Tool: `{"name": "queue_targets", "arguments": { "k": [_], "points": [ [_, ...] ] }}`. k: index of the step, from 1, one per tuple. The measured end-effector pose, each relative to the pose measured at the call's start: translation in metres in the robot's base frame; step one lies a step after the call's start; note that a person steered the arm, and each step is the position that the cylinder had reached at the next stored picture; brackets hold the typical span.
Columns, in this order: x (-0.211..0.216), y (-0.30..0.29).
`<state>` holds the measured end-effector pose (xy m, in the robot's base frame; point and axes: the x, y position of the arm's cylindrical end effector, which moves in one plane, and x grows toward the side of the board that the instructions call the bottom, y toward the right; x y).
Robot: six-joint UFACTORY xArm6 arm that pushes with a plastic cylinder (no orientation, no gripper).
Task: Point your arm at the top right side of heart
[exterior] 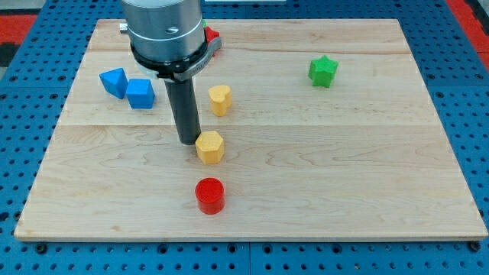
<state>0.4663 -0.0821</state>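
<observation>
A: Where's our yellow heart [220,99]?
B: Left of centre, toward the far side of the wooden board [367,160].
A: And my tip [189,141]?
B: Near-left of it, touching the yellow hexagon [210,147]. We carry no pincer, only the rod.
A: Others?
B: Red cylinder [209,195] nearer; green star [322,71] far right.

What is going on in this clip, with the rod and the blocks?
My tip rests on the wooden board, just left of the yellow hexagonal block. The yellow heart-shaped block sits above it, to my rod's right. The red cylinder, two blue blocks and green star lie apart, untouched.
</observation>
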Motion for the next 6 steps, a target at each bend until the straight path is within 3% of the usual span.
{"name": "queue_targets", "arguments": {
  "k": [2,4,5,6],
  "points": [
    [-0.080,-0.019],
    [-0.137,0.024],
    [-0.136,0.069],
    [-0.122,0.071]
  ]
}}
